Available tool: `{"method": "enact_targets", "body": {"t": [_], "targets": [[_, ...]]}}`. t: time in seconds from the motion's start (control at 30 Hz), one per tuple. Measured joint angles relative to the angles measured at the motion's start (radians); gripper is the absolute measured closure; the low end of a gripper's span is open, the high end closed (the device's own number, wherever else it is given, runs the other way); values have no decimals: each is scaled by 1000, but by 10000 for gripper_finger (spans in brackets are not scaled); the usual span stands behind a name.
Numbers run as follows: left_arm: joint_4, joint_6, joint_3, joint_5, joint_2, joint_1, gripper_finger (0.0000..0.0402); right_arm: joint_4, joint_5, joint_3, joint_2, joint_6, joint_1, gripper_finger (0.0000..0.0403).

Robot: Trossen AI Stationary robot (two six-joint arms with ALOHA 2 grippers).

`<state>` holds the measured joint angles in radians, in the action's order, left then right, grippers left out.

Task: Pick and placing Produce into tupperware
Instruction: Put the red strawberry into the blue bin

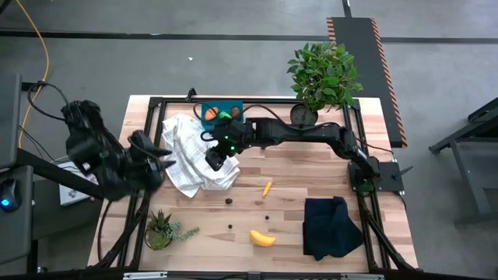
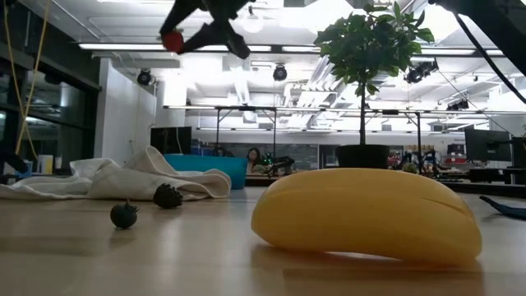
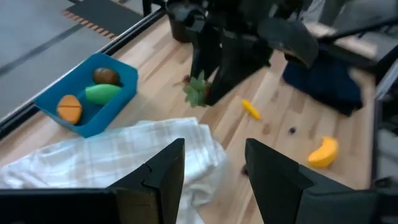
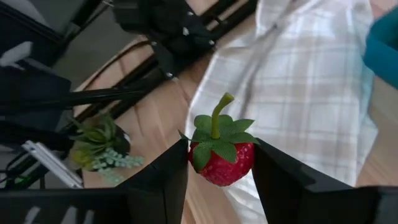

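Observation:
My right gripper [image 1: 215,160] hangs above the white checked cloth [image 1: 194,159], shut on a red strawberry [image 4: 221,160] with a green leafy cap. The low view shows the gripper [image 2: 201,33] high over the table with the strawberry [image 2: 172,39]. The teal tupperware [image 1: 222,113] sits at the far edge, holding a brown kiwi [image 3: 107,75], a green oval [image 3: 102,93] and an orange carrot [image 3: 69,108]. A banana [image 1: 262,239], a small yellow piece [image 1: 267,187] and tiny dark berries [image 1: 229,201] lie on the wood. My left gripper [image 3: 214,158] is open beside the cloth's left edge. My right gripper pinches the strawberry's red body [image 4: 231,169] between its two fingers, one on each side. The leafy cap and stem [image 4: 216,127] point back toward the wrist camera. The strawberry is lifted clear, high above the white cloth.
A leafy bush in a dark pot [image 1: 323,74] stands at the far right, just right of the tupperware. A small spiky potted plant [image 1: 159,230] sits at the near left. A black folded cloth [image 1: 331,226] lies at the near right. Bare wood shows around the banana.

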<state>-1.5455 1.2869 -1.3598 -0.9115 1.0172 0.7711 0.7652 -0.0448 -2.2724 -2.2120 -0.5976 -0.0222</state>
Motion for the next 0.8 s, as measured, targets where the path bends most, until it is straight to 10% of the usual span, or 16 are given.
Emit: {"method": "enact_targets", "body": {"t": [0.8], "targets": [[458,-478,0,145,-340,-202,245,-259,-64,-84,13,109,39,254]]}}
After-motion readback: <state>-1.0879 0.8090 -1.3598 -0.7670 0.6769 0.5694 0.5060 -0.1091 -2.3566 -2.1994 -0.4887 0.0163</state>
